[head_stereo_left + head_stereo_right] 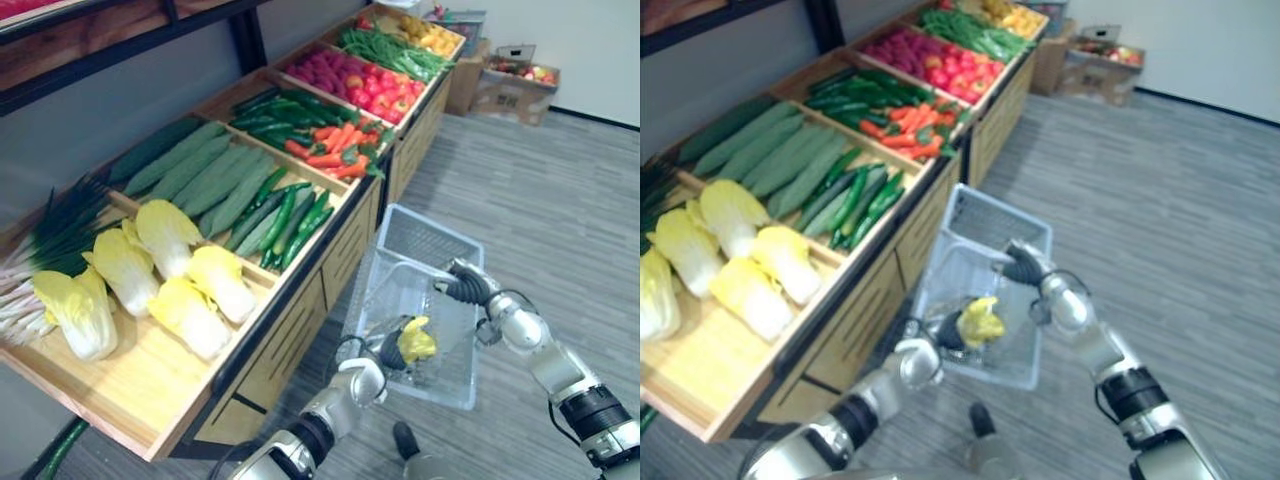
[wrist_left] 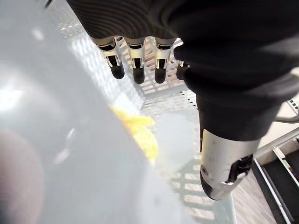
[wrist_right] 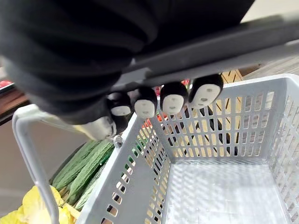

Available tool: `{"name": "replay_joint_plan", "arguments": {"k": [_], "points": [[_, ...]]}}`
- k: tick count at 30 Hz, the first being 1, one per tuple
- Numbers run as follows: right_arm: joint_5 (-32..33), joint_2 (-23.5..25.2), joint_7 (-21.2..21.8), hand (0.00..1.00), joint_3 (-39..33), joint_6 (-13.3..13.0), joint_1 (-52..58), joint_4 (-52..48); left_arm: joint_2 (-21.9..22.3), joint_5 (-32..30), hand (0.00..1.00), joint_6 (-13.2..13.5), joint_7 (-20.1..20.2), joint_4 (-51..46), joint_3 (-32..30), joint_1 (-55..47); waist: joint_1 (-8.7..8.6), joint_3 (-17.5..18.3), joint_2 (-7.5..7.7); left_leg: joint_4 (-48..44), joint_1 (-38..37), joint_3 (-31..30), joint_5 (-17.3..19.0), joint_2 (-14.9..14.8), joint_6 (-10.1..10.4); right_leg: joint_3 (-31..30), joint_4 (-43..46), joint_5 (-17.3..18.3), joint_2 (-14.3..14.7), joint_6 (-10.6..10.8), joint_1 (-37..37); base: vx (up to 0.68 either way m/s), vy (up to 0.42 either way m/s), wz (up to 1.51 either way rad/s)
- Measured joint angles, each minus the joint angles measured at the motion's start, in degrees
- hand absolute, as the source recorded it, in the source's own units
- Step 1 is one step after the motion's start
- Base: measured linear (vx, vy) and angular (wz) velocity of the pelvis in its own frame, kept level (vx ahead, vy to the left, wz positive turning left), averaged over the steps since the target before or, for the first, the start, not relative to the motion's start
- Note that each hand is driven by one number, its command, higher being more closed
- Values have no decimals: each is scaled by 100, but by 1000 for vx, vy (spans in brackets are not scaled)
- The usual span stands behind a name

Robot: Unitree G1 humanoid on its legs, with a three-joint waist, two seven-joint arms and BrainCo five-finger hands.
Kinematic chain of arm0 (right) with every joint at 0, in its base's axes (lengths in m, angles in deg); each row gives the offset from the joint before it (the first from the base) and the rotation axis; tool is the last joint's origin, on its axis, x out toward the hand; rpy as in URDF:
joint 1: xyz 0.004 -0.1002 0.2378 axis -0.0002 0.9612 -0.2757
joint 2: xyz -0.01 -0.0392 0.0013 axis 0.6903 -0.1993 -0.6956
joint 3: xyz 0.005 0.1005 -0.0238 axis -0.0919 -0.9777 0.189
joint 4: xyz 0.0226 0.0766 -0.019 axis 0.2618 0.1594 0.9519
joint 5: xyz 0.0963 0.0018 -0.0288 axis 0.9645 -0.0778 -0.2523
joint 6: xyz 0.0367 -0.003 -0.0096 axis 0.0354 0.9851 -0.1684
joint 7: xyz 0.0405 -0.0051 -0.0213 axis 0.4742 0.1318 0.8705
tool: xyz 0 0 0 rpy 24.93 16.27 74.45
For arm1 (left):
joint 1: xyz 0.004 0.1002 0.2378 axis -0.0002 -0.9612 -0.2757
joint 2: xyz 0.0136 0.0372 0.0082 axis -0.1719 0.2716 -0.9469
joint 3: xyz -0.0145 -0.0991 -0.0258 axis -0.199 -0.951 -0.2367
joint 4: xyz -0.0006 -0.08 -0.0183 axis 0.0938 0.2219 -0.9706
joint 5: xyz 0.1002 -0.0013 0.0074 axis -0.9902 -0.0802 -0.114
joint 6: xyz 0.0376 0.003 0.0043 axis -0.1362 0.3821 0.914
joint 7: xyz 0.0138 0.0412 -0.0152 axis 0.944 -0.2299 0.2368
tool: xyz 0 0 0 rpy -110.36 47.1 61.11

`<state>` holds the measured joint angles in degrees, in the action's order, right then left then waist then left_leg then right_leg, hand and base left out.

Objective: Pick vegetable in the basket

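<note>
Holding the basket off the floor, the right hand has its fingers curled round the handle. The basket hangs just beside the wooden produce shelf. The left hand reaches into the basket with fingers straight and relaxed. A yellow cabbage sits inside the basket at the fingertips of that hand; contact cannot be confirmed, as the wrist view is blurred there. More yellow cabbages and cucumbers lie on the shelf.
</note>
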<state>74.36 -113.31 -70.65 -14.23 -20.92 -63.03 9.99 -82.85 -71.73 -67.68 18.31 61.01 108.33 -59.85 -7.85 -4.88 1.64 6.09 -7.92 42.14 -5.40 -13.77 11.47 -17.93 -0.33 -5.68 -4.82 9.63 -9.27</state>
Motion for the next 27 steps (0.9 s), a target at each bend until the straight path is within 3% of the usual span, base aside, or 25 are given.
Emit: {"name": "replay_joint_plan", "arguments": {"k": [5, 8, 11, 18, 19, 23, 27], "points": [[2, 255, 13, 100, -542, 9, 314, 578, -55, 32, 0, -40, 192, -843, 56, -22, 31, 2, 0, 0, 197, -399, -35, 21, -46, 354, -38, 20, -133, 12, 81, -14, -8, 38], [-80, 364, 22, 100, -903, 12, 493, 1084, -301, 364, 0, 155, 455, -1896, 195, -50, 83, 6, -8, 0, 315, -711, -78, 24, -102, 647, -40, 58, -201, 17, 176, -9, -15, 51], [-283, 408, 12, 100, -1407, 18, 775, 1656, -674, 808, 0, 377, 665, -2847, 203, -207, 203, 23, -30, 1, 463, -1065, -121, 42, -159, 969, -39, 111, -290, 22, 278, -10, -12, 59], [-409, 774, -292, 100, -2642, 348, 1081, 2877, -2174, 2421, 0, 552, 1420, -4816, 89, -1035, 368, 57, -67, 1, 707, -1724, -211, 92, -273, 1611, -58, 174, -427, 2, 508, -2, -6, 47], [-415, 878, -375, 100, -2744, 390, 1083, 3003, -2429, 2858, 0, 588, 1571, -5148, -73, -1245, 368, 83, -72, 1, 744, -1829, -223, 113, -289, 1716, -71, 183, -458, 9, 565, -12, 4, 33], [-445, 1071, -573, 100, -2951, 400, 1165, 3406, -2616, 3816, 0, 650, 1661, -5739, -720, -1745, 395, 240, -74, 0, 1008, -2217, -279, 155, -313, 2095, -140, 192, -509, 15, 614, -16, 1, 47], [-447, 1130, -771, 100, -3416, 408, 1285, 3888, -2608, 4298, 0, 658, 1651, -6019, -1436, -2326, 548, 355, -71, 0, 1252, -2599, -355, 203, -349, 2481, -178, 258, -547, 30, 685, -14, 1, 52]]}}
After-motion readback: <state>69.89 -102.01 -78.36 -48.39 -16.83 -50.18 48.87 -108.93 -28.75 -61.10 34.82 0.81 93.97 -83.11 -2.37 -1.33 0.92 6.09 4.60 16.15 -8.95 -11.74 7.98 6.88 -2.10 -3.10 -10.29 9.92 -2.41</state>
